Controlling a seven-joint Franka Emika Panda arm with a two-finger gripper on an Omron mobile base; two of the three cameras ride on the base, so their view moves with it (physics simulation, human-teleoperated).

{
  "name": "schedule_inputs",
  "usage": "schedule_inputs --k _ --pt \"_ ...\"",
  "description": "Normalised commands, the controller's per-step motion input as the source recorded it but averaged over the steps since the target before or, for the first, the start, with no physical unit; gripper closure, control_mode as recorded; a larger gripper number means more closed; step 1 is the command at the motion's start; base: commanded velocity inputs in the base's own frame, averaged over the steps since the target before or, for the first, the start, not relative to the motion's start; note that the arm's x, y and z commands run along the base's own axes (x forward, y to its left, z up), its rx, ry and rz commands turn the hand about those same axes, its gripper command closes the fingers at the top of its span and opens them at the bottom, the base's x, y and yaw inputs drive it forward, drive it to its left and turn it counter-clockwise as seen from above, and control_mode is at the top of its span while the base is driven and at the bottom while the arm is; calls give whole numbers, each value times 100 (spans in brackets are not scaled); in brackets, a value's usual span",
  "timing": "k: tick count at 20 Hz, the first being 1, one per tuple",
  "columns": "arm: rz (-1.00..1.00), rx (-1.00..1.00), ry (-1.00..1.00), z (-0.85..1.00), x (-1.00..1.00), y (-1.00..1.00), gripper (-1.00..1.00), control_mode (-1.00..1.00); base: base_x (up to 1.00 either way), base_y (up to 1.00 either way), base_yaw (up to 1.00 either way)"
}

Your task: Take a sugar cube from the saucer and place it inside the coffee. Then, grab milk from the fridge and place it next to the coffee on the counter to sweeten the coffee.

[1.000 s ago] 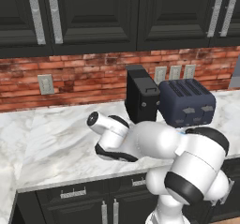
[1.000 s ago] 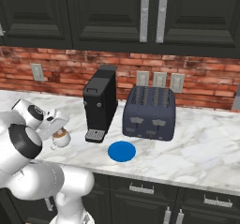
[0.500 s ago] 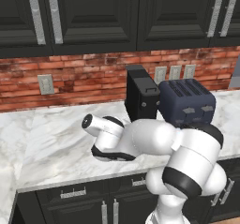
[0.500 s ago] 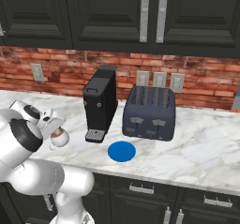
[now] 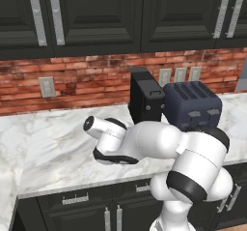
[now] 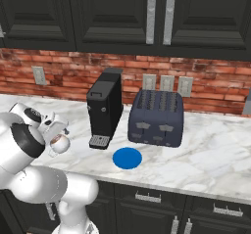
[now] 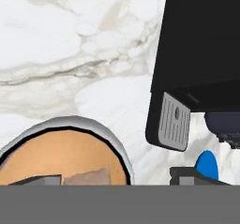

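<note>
Over the marble surface [image 6: 206, 145], the white arm bent low and left of the coffee machine [image 6: 105, 108], its claw [image 7: 117, 181] spread apart above the coffee [image 6: 60, 142]. A sugar cube [image 7: 86, 177] lay in the brown liquid; the blue saucer [image 6: 127, 158] sat bare before the toaster [image 6: 157, 118], and no lettering was legible.

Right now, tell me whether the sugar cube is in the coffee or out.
In. The sugar cube lies in the brown liquid inside the coffee rim; the saucer is bare.
</note>
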Motion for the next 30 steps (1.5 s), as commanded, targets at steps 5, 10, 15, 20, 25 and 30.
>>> schedule_inputs --k 5,10,15,20,25,30 --pt "-1 0 0 15 0 0 -100 -100 0 0 0" --pt "-2 0 0 20 0 -2 -100 -100 0 0 0" --pt "-2 0 -1 27 -1 -10 -100 -100 0 0 0" --pt "0 0 -8 25 -27 -6 -100 -100 0 0 0" --pt "0 5 -21 26 -68 -27 -100 -100 0 0 0" --pt "-8 26 -30 43 -69 -64 -100 -100 0 0 0"
